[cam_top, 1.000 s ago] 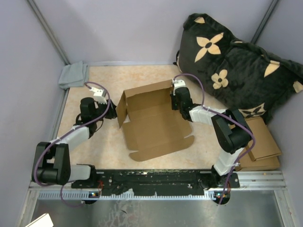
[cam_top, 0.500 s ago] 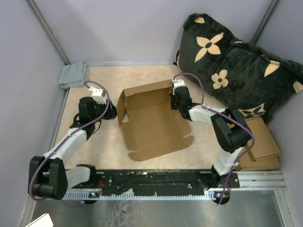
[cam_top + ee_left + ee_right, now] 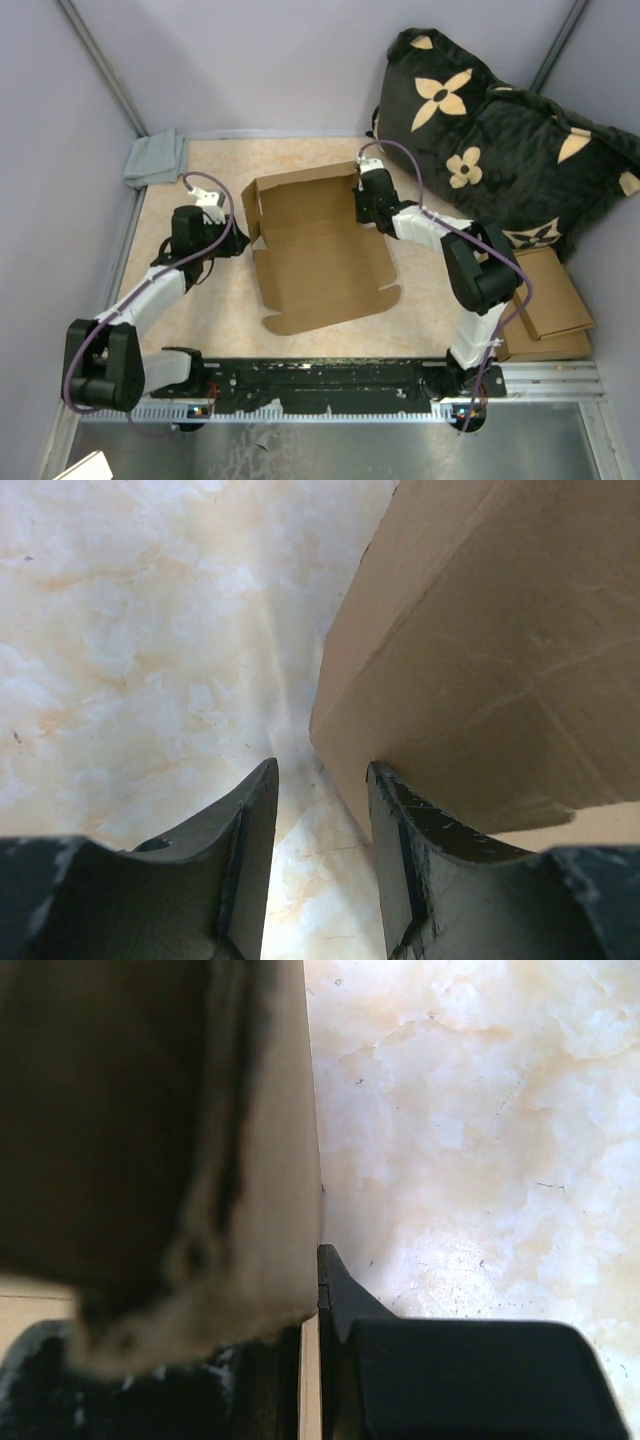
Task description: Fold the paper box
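Observation:
The paper box (image 3: 318,255) lies open on the marbled table, with its back and left flaps standing and the front flap flat. My right gripper (image 3: 362,198) is shut on the box's right wall near the back corner. In the right wrist view the cardboard edge (image 3: 309,1360) sits pinched between the fingers of the right gripper (image 3: 316,1260). My left gripper (image 3: 234,240) is open just left of the box's upright left flap. In the left wrist view the flap (image 3: 480,650) stands beside the right finger (image 3: 400,860). Nothing is between the fingers of the left gripper (image 3: 322,772).
A black cushion with tan flowers (image 3: 500,130) fills the back right corner. Stacked thicker cardboard pieces (image 3: 548,310) lie at the right edge. A grey cloth (image 3: 155,158) lies at the back left. Purple walls enclose the table.
The box has slid left and toward the back with my right gripper holding its wall. The left flap now stands closer to my left gripper, which shifted slightly.

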Tool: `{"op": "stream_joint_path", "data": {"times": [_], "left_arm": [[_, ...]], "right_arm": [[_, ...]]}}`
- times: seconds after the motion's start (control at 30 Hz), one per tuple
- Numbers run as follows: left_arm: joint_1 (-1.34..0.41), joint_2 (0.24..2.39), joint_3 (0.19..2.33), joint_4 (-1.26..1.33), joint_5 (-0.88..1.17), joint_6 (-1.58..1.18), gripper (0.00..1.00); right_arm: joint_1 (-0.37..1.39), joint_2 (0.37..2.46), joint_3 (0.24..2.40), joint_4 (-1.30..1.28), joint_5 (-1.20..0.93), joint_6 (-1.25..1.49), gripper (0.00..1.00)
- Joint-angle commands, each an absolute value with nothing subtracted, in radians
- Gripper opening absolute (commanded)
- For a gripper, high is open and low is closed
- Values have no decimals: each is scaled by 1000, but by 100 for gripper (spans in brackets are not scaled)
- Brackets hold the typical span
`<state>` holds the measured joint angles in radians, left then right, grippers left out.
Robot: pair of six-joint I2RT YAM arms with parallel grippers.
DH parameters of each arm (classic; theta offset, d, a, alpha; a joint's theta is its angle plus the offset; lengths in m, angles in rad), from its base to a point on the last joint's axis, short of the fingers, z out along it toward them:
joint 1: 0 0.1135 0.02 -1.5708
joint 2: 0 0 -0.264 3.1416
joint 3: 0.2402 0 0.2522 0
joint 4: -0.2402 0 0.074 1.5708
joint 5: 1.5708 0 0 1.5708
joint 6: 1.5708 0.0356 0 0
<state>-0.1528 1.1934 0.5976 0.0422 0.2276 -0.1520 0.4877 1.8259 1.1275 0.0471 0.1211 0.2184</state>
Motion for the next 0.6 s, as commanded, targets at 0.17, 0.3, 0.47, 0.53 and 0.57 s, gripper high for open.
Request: {"op": "stream_joint_path", "data": {"times": [0.17,0.3,0.47,0.53,0.57], "left_arm": [[-157,1255,677,67,196,-88,48],[-157,1267,719,21,119,-83,48],[-156,1266,794,-159,-12,-113,47],[-156,1247,822,-238,-29,-148,46],[-156,1220,817,-246,-22,-153,46]], "right_arm": [[488,1875,1334,-265,58,180,0],[488,1894,1376,-315,92,185,0],[488,1901,1389,-295,127,206,0],[488,1916,1405,-295,129,212,0],[488,1925,1412,-294,127,216,0]]}}
